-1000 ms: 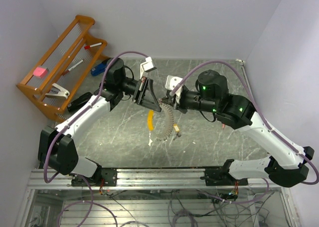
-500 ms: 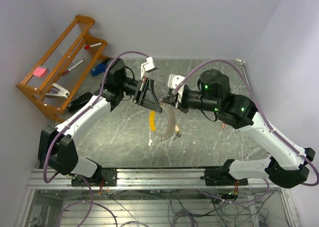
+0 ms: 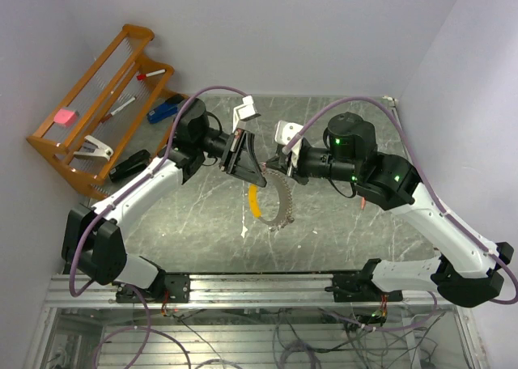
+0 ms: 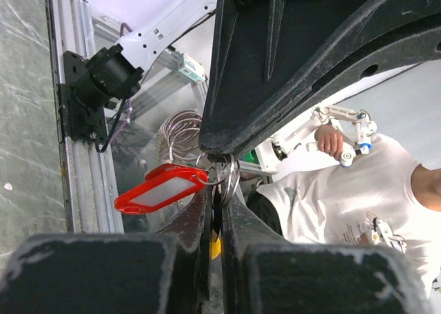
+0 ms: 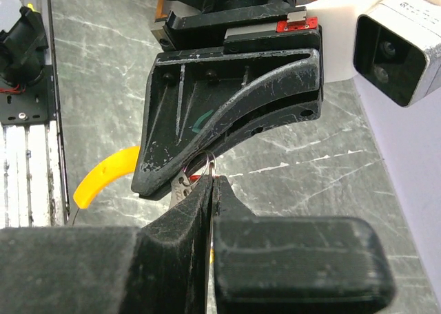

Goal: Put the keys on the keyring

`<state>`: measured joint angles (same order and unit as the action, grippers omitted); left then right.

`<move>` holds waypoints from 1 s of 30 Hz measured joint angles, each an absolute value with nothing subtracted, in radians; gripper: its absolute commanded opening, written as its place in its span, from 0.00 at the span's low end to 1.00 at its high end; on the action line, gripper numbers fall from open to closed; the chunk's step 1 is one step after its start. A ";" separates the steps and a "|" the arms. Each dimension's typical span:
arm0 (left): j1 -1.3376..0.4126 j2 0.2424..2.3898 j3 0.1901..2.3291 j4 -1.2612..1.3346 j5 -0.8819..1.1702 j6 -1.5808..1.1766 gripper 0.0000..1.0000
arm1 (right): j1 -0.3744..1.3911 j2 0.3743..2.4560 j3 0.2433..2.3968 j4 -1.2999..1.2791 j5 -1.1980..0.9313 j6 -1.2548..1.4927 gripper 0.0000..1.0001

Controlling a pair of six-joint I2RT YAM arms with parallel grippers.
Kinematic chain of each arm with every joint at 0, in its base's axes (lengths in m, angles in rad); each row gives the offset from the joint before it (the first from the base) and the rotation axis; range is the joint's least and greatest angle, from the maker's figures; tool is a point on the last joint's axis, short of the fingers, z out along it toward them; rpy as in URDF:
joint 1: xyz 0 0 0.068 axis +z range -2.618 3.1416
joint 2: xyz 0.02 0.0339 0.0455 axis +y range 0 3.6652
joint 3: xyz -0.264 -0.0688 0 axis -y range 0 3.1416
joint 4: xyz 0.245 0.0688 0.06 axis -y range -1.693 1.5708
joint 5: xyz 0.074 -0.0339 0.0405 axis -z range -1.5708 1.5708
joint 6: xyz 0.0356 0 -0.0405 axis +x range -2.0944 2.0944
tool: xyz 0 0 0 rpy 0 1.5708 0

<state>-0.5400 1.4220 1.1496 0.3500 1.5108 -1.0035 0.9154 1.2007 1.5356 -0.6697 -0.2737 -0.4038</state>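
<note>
The keyring, a silvery coiled ring with a curved yellow tag, hangs above the table between my two grippers. My left gripper is shut, pinching thin wire rings at its tips. A red plastic key tag and a coil of silvery rings hang beside them. My right gripper is shut on a small split ring, tip to tip with the left gripper. A small silvery key blade hangs under it, near the yellow tag. No brass key shows clearly.
A wooden rack stands at the far left holding a pink block, markers and a stapler. A blue thing and a black thing lie by it. A white scrap lies on the marble table. A thin red stick lies under the right arm.
Both grippers have shifted slightly right, still tip to tip. The hanging ring and yellow tag have swung right with them.
</note>
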 measured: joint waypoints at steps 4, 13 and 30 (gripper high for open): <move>-0.549 1.422 1.132 0.421 1.512 -1.061 0.07 | 0.911 1.201 1.537 -0.678 -0.289 -0.403 0.00; -0.556 1.423 1.102 0.672 1.520 -1.250 0.07 | 0.908 1.205 1.573 -0.697 -0.331 -0.384 0.00; -0.561 1.438 1.094 0.841 1.567 -1.353 0.07 | 0.893 1.254 1.653 -0.776 -0.433 -0.332 0.00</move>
